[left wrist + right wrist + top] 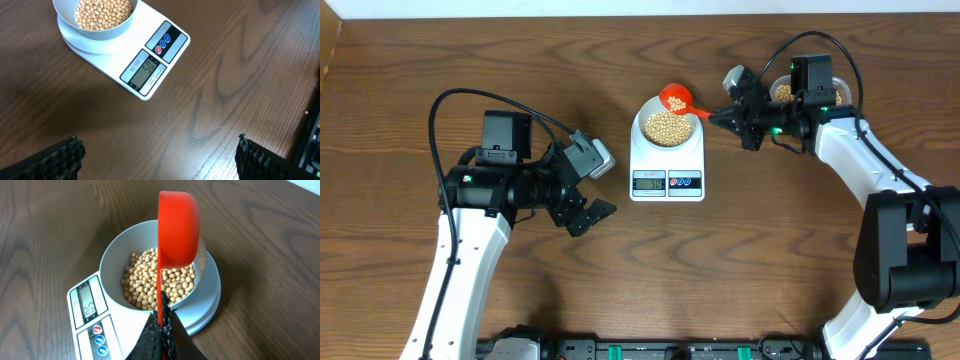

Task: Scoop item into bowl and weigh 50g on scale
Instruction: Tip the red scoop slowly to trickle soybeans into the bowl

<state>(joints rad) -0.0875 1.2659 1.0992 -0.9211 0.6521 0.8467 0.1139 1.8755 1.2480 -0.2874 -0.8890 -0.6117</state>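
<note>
The pale bowl (667,127) sits on the white scale (667,181) and holds tan-yellow beans (666,126). My right gripper (730,117) is shut on the handle of a red scoop (676,98), whose cup is tipped on its side over the bowl's far rim. In the right wrist view the scoop (176,230) stands on edge above the beans (155,279) in the bowl (114,262); the scale (90,330) shows a lit display. My left gripper (588,208) is open and empty, left of the scale. Its view shows bowl (95,25), beans (102,12) and scale (155,60).
A second container of beans (785,91) stands at the back right, behind my right arm. A black rail (650,350) runs along the table's front edge. The table is dark wood.
</note>
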